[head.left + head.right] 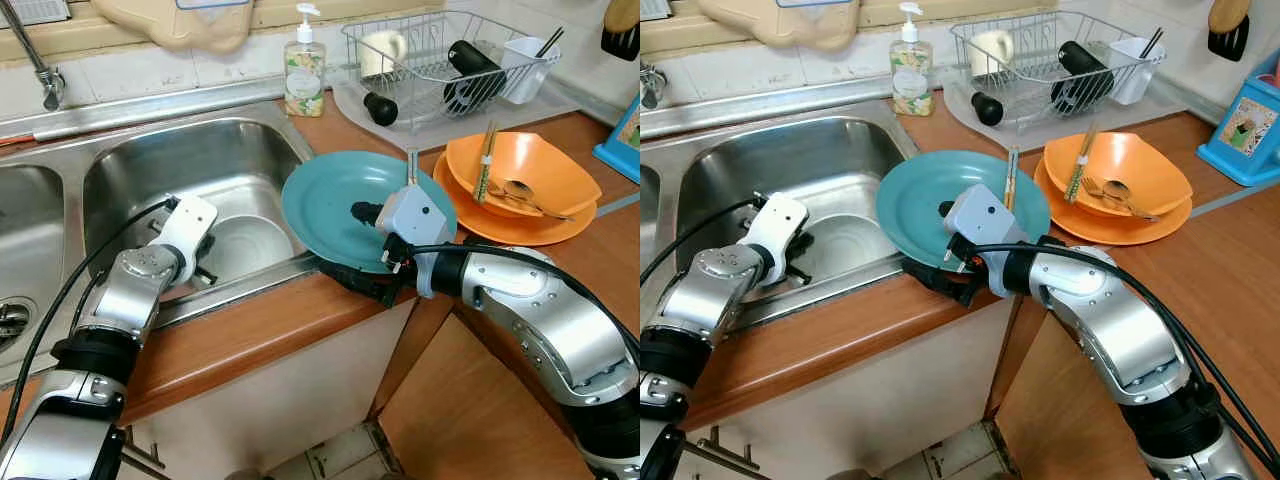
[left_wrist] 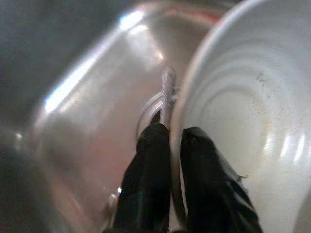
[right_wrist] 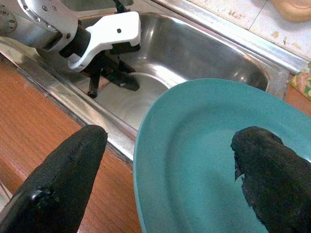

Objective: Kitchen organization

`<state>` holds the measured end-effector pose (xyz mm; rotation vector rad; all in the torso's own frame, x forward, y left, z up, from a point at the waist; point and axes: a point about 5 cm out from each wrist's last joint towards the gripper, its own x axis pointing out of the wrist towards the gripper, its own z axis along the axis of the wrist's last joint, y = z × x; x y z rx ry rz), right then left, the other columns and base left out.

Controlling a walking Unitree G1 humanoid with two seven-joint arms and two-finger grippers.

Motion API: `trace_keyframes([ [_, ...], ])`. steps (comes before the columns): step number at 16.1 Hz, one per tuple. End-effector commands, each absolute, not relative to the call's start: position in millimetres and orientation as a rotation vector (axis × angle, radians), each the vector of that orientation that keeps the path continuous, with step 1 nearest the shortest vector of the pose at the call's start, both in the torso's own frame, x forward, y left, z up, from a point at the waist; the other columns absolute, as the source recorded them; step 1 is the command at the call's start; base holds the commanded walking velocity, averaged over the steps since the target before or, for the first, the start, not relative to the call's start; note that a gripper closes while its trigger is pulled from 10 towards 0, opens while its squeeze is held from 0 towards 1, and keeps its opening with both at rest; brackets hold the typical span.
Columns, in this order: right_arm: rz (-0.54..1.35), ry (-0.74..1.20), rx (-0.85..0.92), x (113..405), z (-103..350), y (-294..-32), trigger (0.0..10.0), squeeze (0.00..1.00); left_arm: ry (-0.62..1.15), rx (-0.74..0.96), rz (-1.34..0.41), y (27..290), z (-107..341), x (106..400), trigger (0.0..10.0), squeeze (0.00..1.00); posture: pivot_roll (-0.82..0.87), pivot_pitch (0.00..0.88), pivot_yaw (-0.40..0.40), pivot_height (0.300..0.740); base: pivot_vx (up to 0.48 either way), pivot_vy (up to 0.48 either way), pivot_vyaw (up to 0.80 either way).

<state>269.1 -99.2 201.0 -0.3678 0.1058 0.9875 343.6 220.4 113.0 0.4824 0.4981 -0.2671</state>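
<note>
- A kitchen corner: a wooden worktop (image 1: pixel 250 335) wraps a steel sink (image 1: pixel 230 165), with a wire dish rack (image 1: pixel 440 60) and a soap bottle (image 1: pixel 304 70) at the back.
- The teal plate (image 1: pixel 335 200) sits tilted on the sink's edge, half over the worktop. Beside it, orange dishes (image 1: pixel 520 190) are stacked with chopsticks and a spoon in them.
- A white bowl (image 1: pixel 240 245) lies in the sink basin.
- Judging by this, the tidying is at an early-to-middle stage: some items sit in the rack, while the plate, the bowl and the orange stack are not yet put away.
- The right claw (image 3: pixel 170 170) reaches across from the worktop side, wrist bent, its fingers apart astride the plate's near rim, not yet clamped.
- The left claw (image 2: pixel 175 145) dips into the sink with the forearm angled down, its fingers drawn close together over the bowl's rim, seemingly pinching it.
</note>
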Motion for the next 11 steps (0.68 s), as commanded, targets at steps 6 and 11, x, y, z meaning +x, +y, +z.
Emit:
trace_keyframes([
  [6, 0.933, 0.071, -0.376, 271, 208, -104, 10.0, 1.0, 0.395, 0.377, -0.246, 226, 130, 345, 10.0, 1.0, -0.13, 0.0, 0.048, 0.74, 0.0, 0.0, 0.0],
  [11, 0.708, 0.122, -0.302, 287, 216, -124, 10.0, 1.0, 0.158, 0.236, -0.196, 231, 159, 346, 10.0, 1.0, -0.12, 0.0, 0.04, 0.74, 0.0, 0.0, 0.0],
])
